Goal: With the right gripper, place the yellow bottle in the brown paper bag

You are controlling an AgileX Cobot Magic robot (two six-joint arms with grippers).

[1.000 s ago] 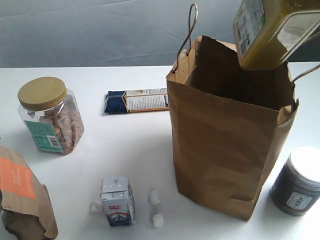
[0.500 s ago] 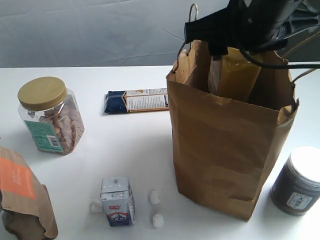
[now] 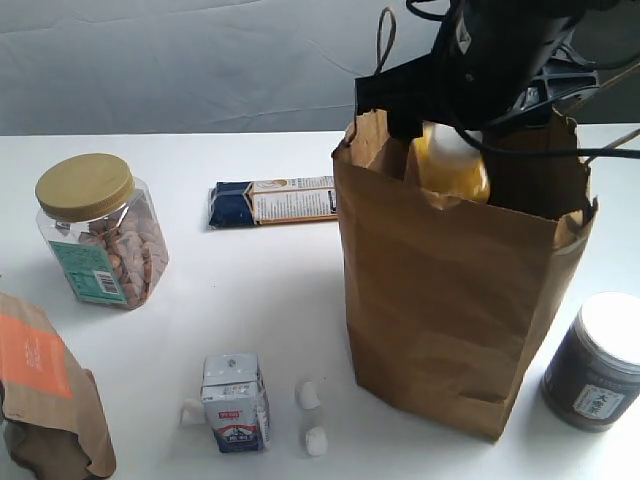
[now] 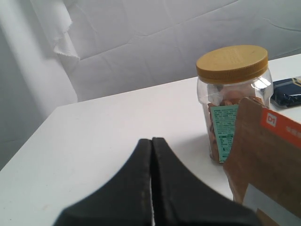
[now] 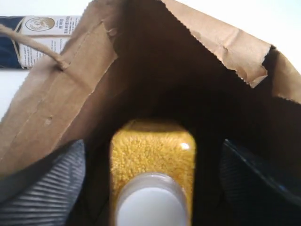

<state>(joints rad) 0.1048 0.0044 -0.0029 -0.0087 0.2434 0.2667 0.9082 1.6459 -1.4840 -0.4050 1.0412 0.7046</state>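
Note:
The yellow bottle [image 3: 452, 165] stands in the mouth of the brown paper bag [image 3: 450, 300], white cap up, its lower part hidden behind the bag's front wall. My right gripper [image 3: 470, 95] hovers just over the bag's rim. In the right wrist view the bottle [image 5: 153, 150] sits between the ribbed fingers [image 5: 44, 188] of the right gripper [image 5: 153, 162], with a dark gap on each side, so the jaws are open and touch nothing. Around it rise the bag's inner walls [image 5: 70, 94]. My left gripper [image 4: 151, 141] is shut and empty, well above the white table.
A nut jar with a gold lid [image 3: 100, 230] and a brown pouch with an orange label [image 3: 45, 400] stand at the left. A dark flat packet [image 3: 275, 202] lies behind, a small carton [image 3: 236, 402] in front, and a dark white-lidded jar [image 3: 598, 362] right of the bag.
The bottle went from high above the bag down into its mouth. The right gripper followed it down to the rim and now stands open around it.

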